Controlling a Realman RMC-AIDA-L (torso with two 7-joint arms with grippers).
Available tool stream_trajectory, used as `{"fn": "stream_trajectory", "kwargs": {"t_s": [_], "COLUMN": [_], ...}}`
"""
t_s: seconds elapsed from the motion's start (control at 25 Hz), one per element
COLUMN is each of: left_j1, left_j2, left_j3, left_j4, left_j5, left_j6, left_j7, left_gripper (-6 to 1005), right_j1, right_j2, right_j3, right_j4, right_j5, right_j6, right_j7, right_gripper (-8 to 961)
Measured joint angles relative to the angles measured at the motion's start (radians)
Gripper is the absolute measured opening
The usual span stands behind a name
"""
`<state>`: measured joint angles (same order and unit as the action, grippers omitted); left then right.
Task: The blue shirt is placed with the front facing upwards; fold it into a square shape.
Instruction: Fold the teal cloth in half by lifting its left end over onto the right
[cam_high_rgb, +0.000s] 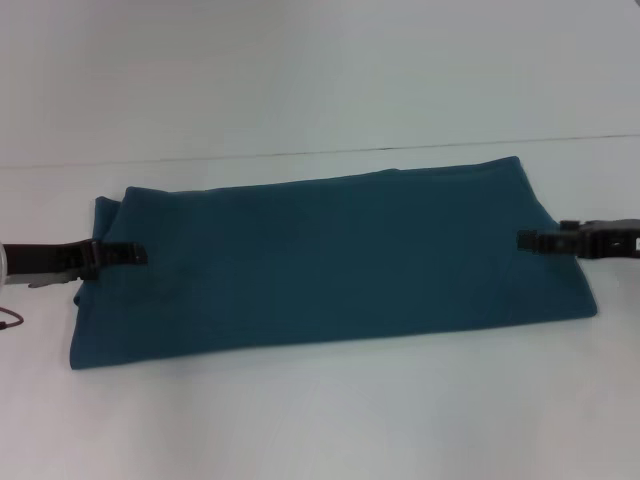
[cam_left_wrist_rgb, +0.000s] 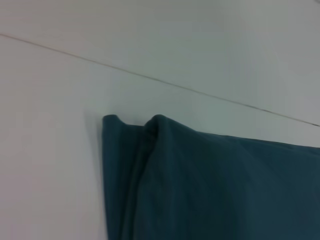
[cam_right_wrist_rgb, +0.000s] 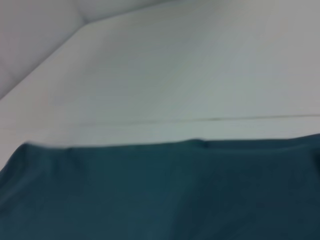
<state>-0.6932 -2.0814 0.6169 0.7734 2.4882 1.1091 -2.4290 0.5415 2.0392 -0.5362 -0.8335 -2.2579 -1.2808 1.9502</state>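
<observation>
**Status: Shirt in Long Band, Both Grippers at Its Ends**

The teal-blue cotton shirt (cam_high_rgb: 330, 260) lay on the plain white table (cam_high_rgb: 320, 420) as a long horizontal band, wider than it was deep. No lettering, collar or sleeves showed in any view; only plain fabric faced up. By judgement, the lengthwise folds were complete and the garment needed its ends brought together to approach a square.

**Left gripper.** The black left gripper (cam_high_rgb: 135, 255) reached in from the left edge of the head view, with its tips over the left short end of the band. It could not be determined whether the fingers pinched cloth or merely rested on it. The left wrist view showed the far corner of that end (cam_left_wrist_rgb: 150, 125) bunched into two small rounded humps, indicating stacked layers there.

**Right gripper.** The black right gripper (cam_high_rgb: 530, 240) reached in from the right edge, with its tips at the right short end. Its fingers were open, held above the fabric. The right wrist view showed only the flat far edge of the cloth (cam_right_wrist_rgb: 160, 190).

**Rationale for placement.** The grippers stood roughly level with each other at opposite ends, about midway across the band. This position probably served to take hold of each end for a crosswise fold.

**Caution.** The bunched left corner could shift the layers if lifted unevenly.
</observation>
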Motion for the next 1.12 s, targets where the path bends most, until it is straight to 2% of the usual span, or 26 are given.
{"fn": "stream_trajectory", "kwargs": {"t_s": [0.16, 0.24, 0.44, 0.6, 0.8, 1.12], "left_j1": [-0.007, -0.012, -0.016, -0.019, -0.019, -0.016], "left_j2": [0.003, 0.005, 0.006, 0.005, 0.007, 0.012], "left_j3": [0.000, 0.001, 0.001, 0.000, -0.008, -0.010], "left_j4": [0.009, 0.010, 0.011, 0.012, 0.012, 0.009], "left_j5": [-0.001, -0.001, -0.009, -0.013, -0.013, -0.006], "left_j6": [0.030, 0.037, 0.047, 0.052, 0.051, 0.047], "left_j7": [0.006, 0.006, 0.001, -0.001, -0.051, -0.085], "left_gripper": [843, 843, 843, 844, 844, 844], "right_j1": [-0.007, -0.022, -0.092, -0.156, -0.194, -0.191], "right_j2": [-0.015, -0.011, 0.039, 0.050, 0.047, 0.047], "right_j3": [-0.034, -0.032, -0.019, -0.020, -0.014, -0.022], "right_j4": [-0.026, -0.053, -0.157, -0.156, -0.129, -0.136], "right_j5": [0.001, 0.004, 0.051, 0.145, 0.226, 0.225], "right_j6": [-0.138, -0.198, -0.274, -0.307, -0.359, -0.409], "right_j7": [-0.123, -0.231, -0.493, -0.656, -0.727, -0.730], "right_gripper": [914, 914, 914, 914, 914, 914]}}
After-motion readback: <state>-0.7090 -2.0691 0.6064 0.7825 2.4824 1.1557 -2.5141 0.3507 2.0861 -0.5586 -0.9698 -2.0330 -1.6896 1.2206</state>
